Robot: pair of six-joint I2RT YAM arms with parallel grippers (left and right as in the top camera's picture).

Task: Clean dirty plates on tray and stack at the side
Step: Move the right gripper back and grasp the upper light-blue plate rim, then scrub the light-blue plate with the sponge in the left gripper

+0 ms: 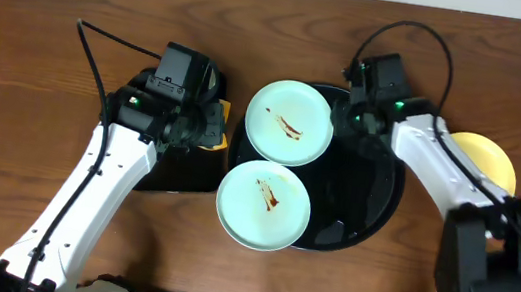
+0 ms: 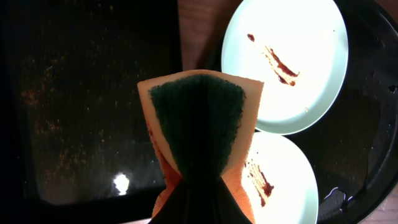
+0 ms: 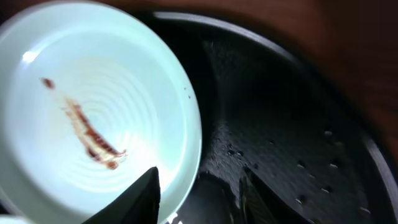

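Grips a sponge, orange with a dark green scouring face, tight in the left pincer, held over the rectangular black tray on the counter, just left of the plates. Reaches with the right pincer to the right rim of the upper mint plate. Stands there with jaws partly apart, one finger over that plate's edge and the other over bare, wet-looking tray bottom, with nothing clamped between them. Finds the upper mint plate and the lower mint plate edge to edge on the left part of the round black tray, both reaching out past its raised rim, each streaked with brown sauce across the middle. Finds the yellow plate off the tray, on the counter to its right, half hidden behind the right arm; cannot tell whether any smear lies on it.
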